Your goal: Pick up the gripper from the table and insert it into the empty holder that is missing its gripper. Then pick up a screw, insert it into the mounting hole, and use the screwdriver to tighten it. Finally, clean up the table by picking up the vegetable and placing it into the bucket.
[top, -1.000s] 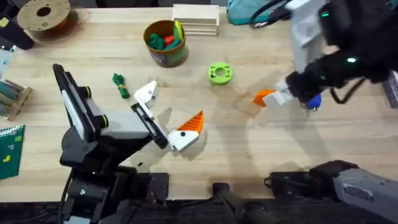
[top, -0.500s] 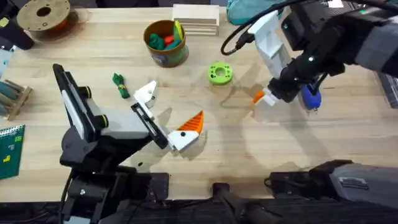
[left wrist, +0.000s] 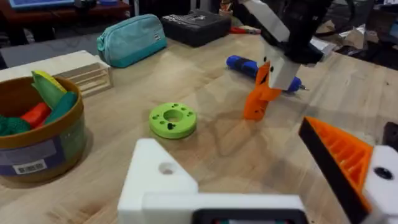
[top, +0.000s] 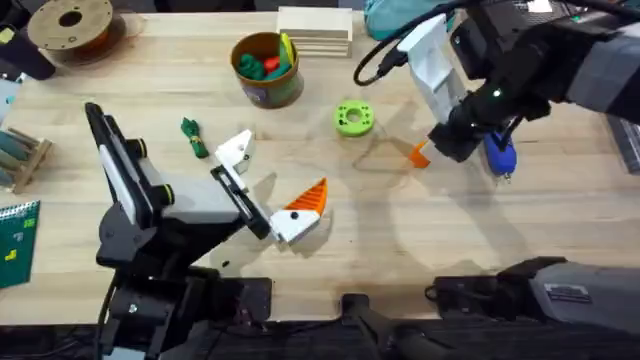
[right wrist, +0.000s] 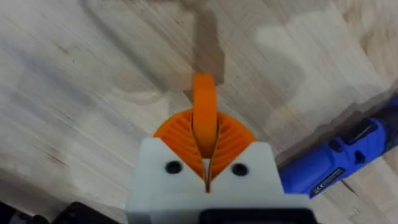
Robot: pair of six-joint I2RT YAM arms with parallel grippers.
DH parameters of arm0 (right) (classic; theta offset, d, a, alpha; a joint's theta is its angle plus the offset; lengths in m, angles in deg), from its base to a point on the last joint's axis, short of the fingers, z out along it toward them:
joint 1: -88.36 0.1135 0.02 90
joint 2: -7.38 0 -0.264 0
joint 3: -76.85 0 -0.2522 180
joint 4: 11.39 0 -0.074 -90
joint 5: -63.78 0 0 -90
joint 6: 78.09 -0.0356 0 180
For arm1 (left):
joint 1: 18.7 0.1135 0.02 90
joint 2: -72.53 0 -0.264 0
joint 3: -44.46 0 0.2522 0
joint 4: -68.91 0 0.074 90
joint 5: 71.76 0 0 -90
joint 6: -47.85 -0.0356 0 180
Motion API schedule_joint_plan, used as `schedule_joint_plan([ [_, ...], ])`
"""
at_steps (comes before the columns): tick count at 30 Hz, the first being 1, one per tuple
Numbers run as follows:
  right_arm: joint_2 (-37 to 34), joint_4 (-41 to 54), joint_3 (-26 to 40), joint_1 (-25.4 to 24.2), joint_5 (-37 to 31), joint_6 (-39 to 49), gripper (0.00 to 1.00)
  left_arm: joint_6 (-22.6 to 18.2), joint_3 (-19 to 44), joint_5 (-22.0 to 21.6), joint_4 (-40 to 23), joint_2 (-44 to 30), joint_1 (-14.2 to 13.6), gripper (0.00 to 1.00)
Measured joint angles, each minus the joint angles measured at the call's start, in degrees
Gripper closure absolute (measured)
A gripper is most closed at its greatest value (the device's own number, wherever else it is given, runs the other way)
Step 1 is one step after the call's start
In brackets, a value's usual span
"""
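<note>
My right gripper [top: 432,152] is shut on the small orange gripper [top: 419,154], held upright with its lower end at or just above the tabletop [left wrist: 256,102]. In the right wrist view, the ribbed orange pads clamp the gripper [right wrist: 204,115]. The blue screwdriver [top: 499,156] lies just right of it [right wrist: 336,163]. My left gripper [top: 268,183] stands open at centre left; one finger is the plain white holder [top: 238,150] [left wrist: 163,180], the other carries an orange wedge [top: 304,202]. The dark green vegetable [top: 194,138] lies left of the holder. The bucket [top: 267,70] stands behind. The screw is in the green ring disc.
A bright green ring disc [top: 353,118] lies between the bucket and my right gripper. A brown spool [top: 72,25] is at the back left, stacked wooden blocks [top: 315,30] and a teal pouch [left wrist: 132,38] at the back. Bare wood lies in front of the right gripper.
The right arm swung in over the table and turned its wrist more upright, keeping hold of the orange gripper at about the same spot. The left arm has not moved.
</note>
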Motion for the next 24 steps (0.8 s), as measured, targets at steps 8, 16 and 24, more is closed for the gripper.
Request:
schedule_joint_plan([
  [8,7.73,0.39,0.0,0.0,0.04,-1.66,0.984,0.0,0.02,0.0,0.02,0.0,0.0,0.014],
  [16,27.91,-8.98,1.99,-2.81,4.97,-9.19,0.984,0.0,0.01,0.0,0.0,0.0,0.0,0.014],
  [24,24.68,-30.24,-8.35,-8.76,33.71,-30.37,0.984,-0.02,0.0,0.02,0.0,0.0,0.0,0.014],
])
